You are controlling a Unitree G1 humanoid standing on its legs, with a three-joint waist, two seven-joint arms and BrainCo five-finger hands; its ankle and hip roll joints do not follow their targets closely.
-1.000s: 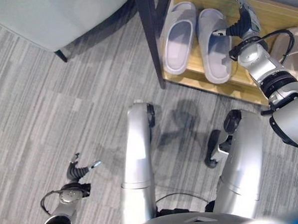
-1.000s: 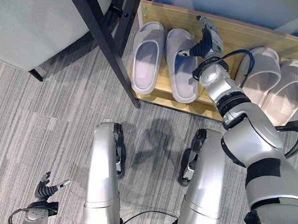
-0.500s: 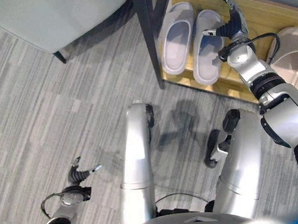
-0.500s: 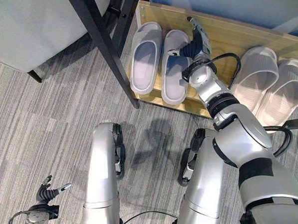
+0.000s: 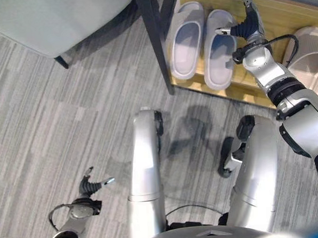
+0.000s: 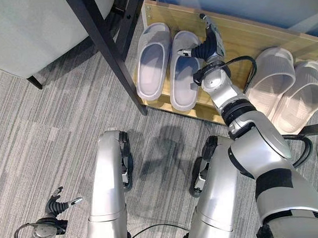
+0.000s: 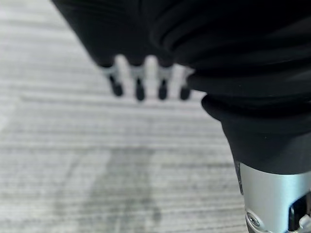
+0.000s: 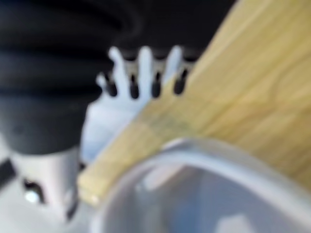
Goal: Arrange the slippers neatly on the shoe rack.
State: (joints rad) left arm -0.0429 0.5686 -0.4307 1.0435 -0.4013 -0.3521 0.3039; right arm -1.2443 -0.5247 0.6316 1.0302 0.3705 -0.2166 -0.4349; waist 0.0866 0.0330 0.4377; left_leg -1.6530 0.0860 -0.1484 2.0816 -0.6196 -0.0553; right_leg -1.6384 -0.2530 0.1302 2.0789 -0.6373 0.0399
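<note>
2 pale lilac-grey slide slippers sit side by side on the wooden shoe rack (image 6: pixel 261 36), toes toward the rack's back. Left slipper (image 6: pixel 150 61) and right slipper (image 6: pixel 184 69) are the same type: smooth moulded foam, wide single strap over an open toe, rounded sole; heels hang slightly over the rack's front edge. No readable writing on them.

Right hand (image 6: pixel 211 41) is above the rack just beside the right slipper's strap, fingers straight and extended, thumb stuck out toward the slipper; whether the thumb tip touches it I cannot tell. It grips nothing.

A second pair, beige slippers (image 6: pixel 285 88) with ribbed straps, lies further right on the same rack, well apart from the hand.

The rack is a light wood-grain board with a low back lip. A black metal post (image 6: pixel 104 47) of a frame stands just left of the rack. The floor (image 6: pixel 53 140) is grey striped carpet.

Left hand (image 5: pixel 90 186) hangs low over the carpet, fingers relaxed and open, holding nothing.
</note>
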